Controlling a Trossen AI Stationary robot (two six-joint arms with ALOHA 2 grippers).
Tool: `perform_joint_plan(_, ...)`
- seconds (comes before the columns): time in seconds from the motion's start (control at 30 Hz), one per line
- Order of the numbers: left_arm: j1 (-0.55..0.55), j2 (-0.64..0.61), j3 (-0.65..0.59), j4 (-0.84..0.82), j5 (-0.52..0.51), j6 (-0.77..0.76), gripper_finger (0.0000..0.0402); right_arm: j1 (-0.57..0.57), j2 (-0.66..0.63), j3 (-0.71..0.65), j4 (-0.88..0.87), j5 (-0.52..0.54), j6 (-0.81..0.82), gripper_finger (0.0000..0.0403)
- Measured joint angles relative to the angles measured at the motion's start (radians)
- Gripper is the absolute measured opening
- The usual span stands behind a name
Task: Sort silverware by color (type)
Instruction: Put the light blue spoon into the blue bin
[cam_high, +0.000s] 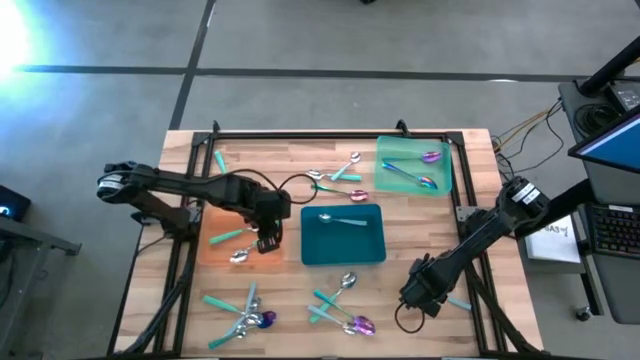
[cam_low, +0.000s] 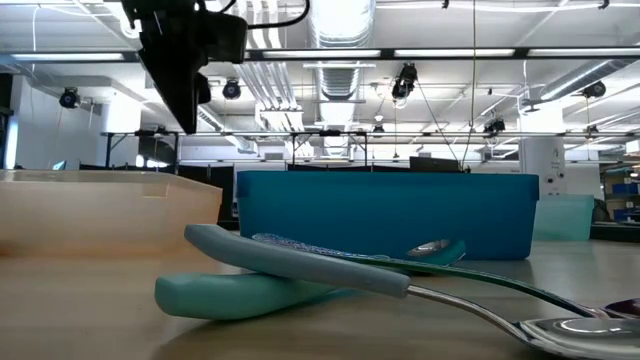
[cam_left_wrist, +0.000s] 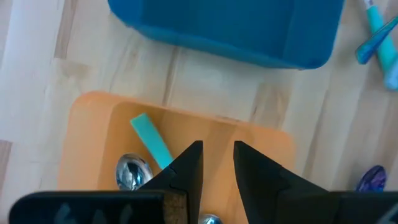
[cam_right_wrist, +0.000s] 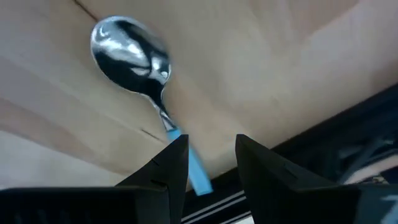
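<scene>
Your spoon (cam_right_wrist: 132, 57) lies on the counter (cam_high: 420, 245) near its right front corner, bowl up, blue handle running under the right gripper (cam_right_wrist: 206, 149), whose fingers stand apart, empty. Drop straight and pinch the handle squarely. The left gripper (cam_left_wrist: 217, 158), fingers parted, hangs over the orange tray (cam_high: 212, 252).

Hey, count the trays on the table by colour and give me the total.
orange tray: 1
teal tray: 1
green tray: 1
Total: 3
</scene>
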Motion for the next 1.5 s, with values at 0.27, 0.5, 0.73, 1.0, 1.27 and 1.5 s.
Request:
perform_joint_plan(0.27,-0.02,0.0,0.013,0.007,0.0,0.0,0.0073,0.0,-0.016,-0.032,0.115,-0.031,-0.008,0.0123)
perform_joint_plan(0.5,-0.02,0.0,0.013,0.04,-0.002,-0.001,0.0073,0.0,-0.017,-0.09,0.171,-0.031,-0.012,0.0123)
perform_joint_plan(0.73,-0.02,0.0,0.013,0.062,-0.005,-0.001,0.0073,-0.002,-0.021,-0.131,0.25,-0.039,-0.014,0.0112)
perform_joint_plan(1.0,-0.022,0.009,-0.014,0.285,-0.011,0.015,0.0073,-0.002,-0.02,-0.13,0.268,-0.039,-0.028,0.0021)
perform_joint_plan(1.27,-0.026,0.086,-0.021,0.399,-0.011,0.067,0.0073,-0.002,-0.062,-0.128,0.265,-0.017,-0.042,0.0015)
perform_joint_plan(1.5,-0.048,0.159,-0.021,0.563,-0.01,0.206,0.0073,-0.019,-0.189,-0.092,0.266,0.181,-0.043,0.0014)
